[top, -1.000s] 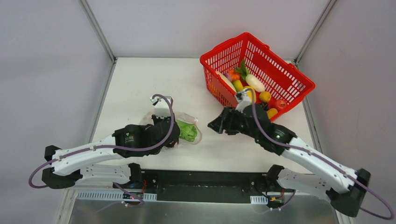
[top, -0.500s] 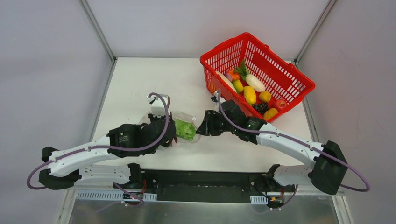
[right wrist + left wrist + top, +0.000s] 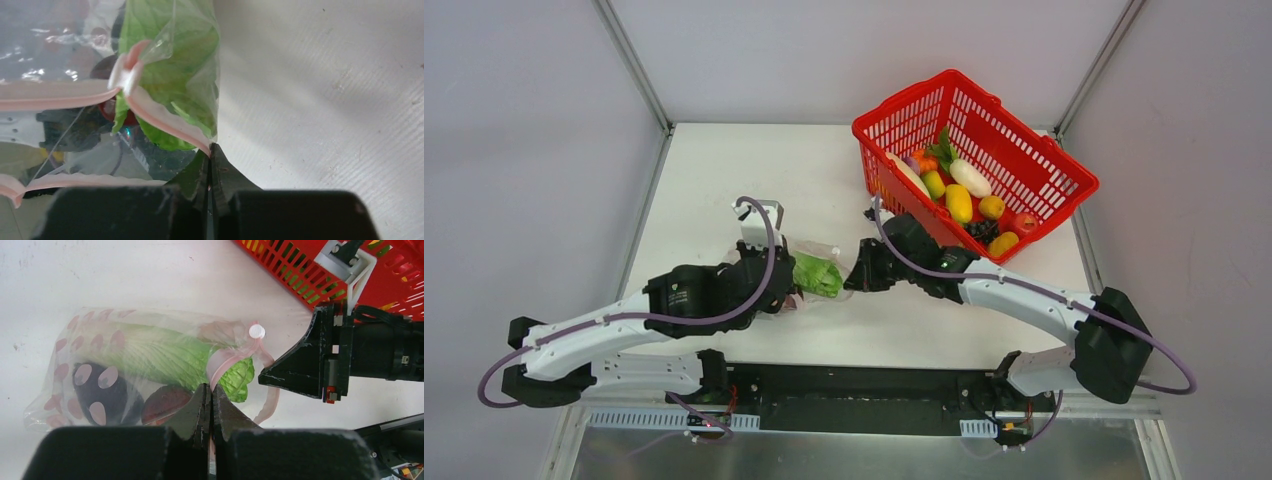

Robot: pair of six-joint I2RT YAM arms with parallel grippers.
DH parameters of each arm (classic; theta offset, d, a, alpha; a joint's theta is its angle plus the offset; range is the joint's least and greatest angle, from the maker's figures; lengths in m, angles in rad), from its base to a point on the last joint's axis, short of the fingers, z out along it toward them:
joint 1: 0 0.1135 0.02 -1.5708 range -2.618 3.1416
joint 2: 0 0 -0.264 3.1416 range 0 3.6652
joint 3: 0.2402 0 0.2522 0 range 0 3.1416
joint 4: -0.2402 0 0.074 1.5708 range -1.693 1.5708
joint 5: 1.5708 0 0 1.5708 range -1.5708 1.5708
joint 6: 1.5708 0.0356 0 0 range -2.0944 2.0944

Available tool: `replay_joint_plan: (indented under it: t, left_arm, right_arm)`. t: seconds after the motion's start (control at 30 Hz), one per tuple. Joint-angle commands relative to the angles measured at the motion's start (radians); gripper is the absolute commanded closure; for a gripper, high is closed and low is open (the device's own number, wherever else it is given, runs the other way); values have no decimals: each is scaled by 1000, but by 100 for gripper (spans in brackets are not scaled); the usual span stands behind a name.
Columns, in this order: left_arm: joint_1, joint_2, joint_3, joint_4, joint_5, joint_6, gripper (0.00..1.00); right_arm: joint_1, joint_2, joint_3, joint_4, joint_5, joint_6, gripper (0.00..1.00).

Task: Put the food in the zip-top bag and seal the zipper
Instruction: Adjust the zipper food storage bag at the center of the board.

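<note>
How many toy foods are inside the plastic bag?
3: a green leafy one in the middle, a dark purple one at the closed end, and a reddish-brown one beside it. Others may be hidden.

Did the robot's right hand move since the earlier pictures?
Yes. The right gripper slid left across the table, away from the red basket, and now pinches the edge of the zip-top bag.

One zip-top bag [image 3: 107, 335] and one red basket [image 3: 1034, 160] are on the worktop [image 3: 724, 180], with two end effectors, left end effector [image 3: 210, 392] and right end effector [image 3: 210, 152]. The bag shows three food pieces: one green leafy piece [image 3: 160, 352], one dark purple piece [image 3: 100, 392], one dark red piece [image 3: 167, 400]. In the basket at least eight pieces are seen, but the exact number cannot be told.
</note>
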Motion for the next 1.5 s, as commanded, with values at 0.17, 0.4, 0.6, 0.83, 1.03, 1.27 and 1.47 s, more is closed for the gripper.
replay_joint_plan:
  t: [0.17, 0.4, 0.6, 0.83, 1.03, 1.27, 1.47]
  left_arm:
    - [30, -19, 169, -103, -45, 106, 100]
    - [36, 8, 394, -275, -105, 169, 100]
    - [95, -10, 397, -380, -122, 184, 100]
    - [153, -25, 216, -225, 108, 142, 100]
    - [187, 8, 216, -286, 71, 76, 100]
    - [190, -65, 238, -257, 2, 102, 100]
    - [189, -53, 344, -288, 52, 138, 100]
  right_arm:
    - [4, -63, 243, 25, -182, -3, 100]
    - [2, 24, 421, 47, -202, 41, 100]
    - [1, 117, 518, 127, -311, 59, 100]
    - [11, 127, 500, 160, -248, 59, 100]
    - [12, 188, 459, 160, -256, 59, 100]
    - [13, 149, 482, 58, -191, 59, 100]
    - [3, 107, 450, 23, -150, 59, 100]
